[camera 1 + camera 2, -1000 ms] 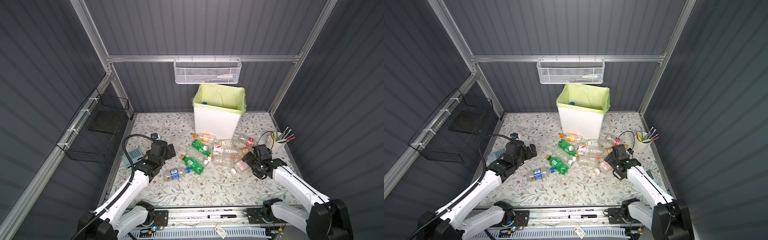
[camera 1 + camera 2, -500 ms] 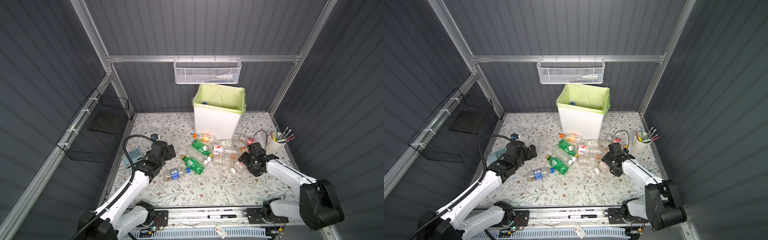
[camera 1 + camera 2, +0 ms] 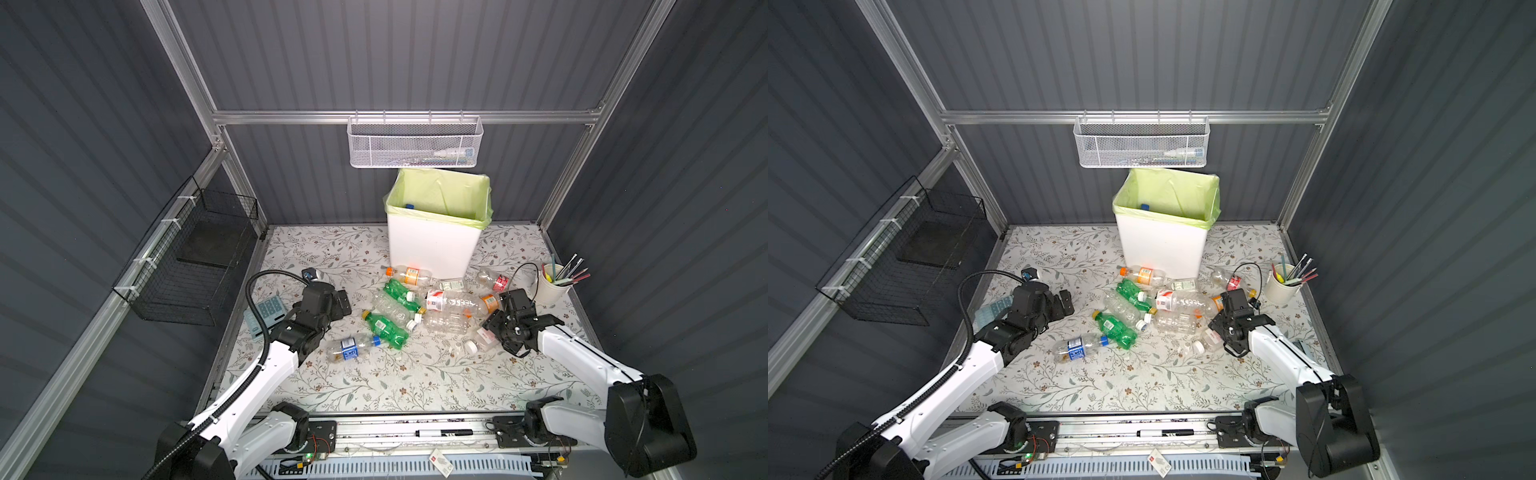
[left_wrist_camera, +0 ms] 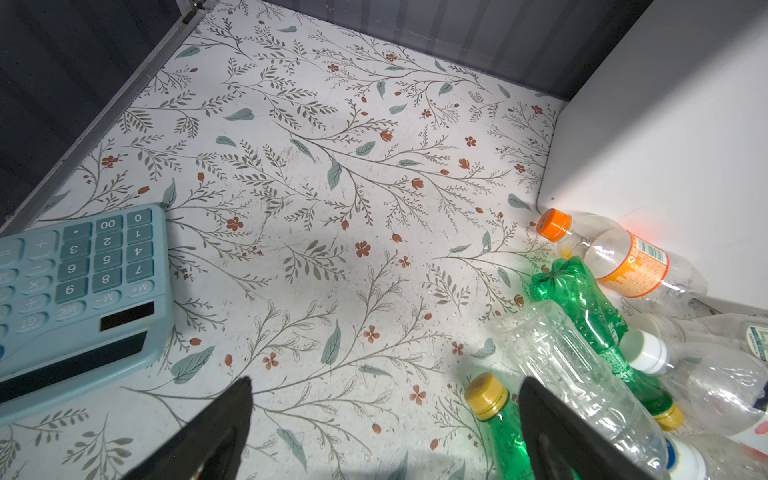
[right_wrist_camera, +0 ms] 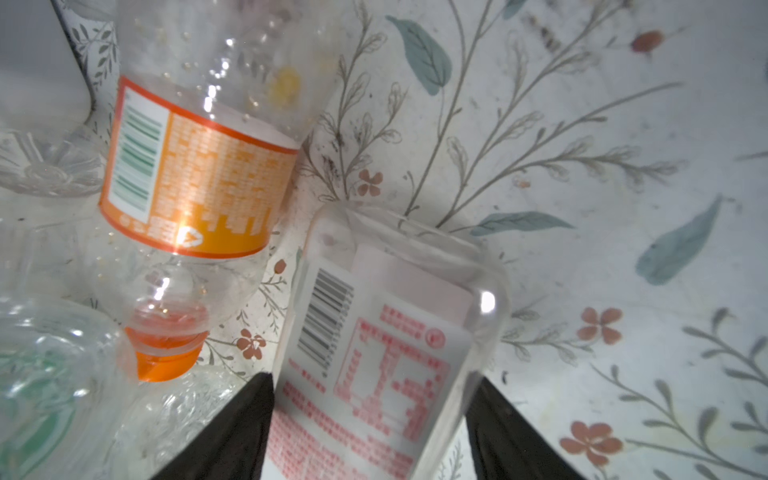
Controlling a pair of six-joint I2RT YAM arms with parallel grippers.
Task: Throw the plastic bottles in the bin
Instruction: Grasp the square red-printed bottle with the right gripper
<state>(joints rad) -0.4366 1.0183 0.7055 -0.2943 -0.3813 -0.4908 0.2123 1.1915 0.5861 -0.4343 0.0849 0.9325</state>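
- We see the tabletop in white, printed with grey-green leafy sprigs and small rust-red flowers.
- The bin is white; its bag is pale yellow-green.
- A green bottle has a yellow cap, as does a second green bottle.
- We find the orange-label bottle clear, with an orange cap.
- The blue-label bottle is clear, with a blue cap.
- The square bottle is clear; its white label bears pink-red print.
- The calculator is pale blue with darker teal keys.
- The walls are dark grey and ribbed, the mesh basket white, the wire basket black.
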